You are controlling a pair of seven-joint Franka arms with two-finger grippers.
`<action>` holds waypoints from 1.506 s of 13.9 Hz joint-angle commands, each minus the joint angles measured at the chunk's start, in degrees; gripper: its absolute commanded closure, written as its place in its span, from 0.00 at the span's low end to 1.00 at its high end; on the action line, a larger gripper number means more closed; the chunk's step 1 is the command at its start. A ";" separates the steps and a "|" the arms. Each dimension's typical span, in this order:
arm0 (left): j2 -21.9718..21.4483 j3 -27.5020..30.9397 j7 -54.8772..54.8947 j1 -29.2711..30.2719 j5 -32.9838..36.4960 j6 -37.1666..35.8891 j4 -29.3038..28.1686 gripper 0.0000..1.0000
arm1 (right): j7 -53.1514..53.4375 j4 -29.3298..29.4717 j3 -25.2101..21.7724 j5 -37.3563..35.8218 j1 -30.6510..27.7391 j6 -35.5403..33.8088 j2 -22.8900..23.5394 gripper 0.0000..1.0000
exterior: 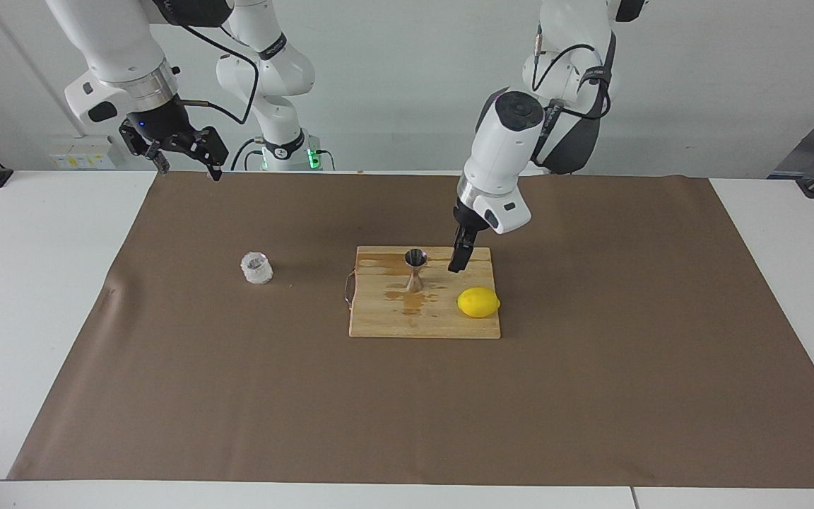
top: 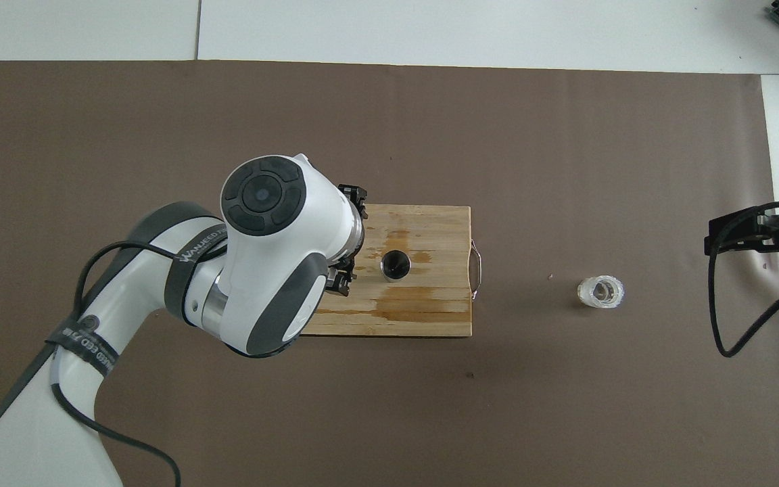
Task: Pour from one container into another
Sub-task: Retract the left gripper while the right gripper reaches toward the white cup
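Note:
The clear faceted glass cup (exterior: 256, 268) (top: 600, 291) stands upright on the brown mat toward the right arm's end. The steel hourglass jigger (exterior: 415, 269) (top: 395, 264) stands upright and free on the wooden cutting board (exterior: 386, 322) (top: 430, 297). My left gripper (exterior: 457, 261) hangs open above the board's side toward the left arm's end, beside the jigger and apart from it, holding nothing. In the overhead view its wrist covers most of it. My right gripper (exterior: 182, 154) (top: 761, 233) waits open, high over the mat's edge at the right arm's end.
A yellow lemon (exterior: 478, 302) lies on the board toward the left arm's end, hidden under the arm in the overhead view. Wet stains mark the board around the jigger. A wire handle (top: 475, 267) sticks out of the board toward the cup.

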 commanded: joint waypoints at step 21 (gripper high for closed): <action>-14.46 -0.21 98.09 26.30 7.02 -20.25 0.03 0.00 | -64.96 -24.46 0.09 0.29 -1.38 19.00 -5.57 0.00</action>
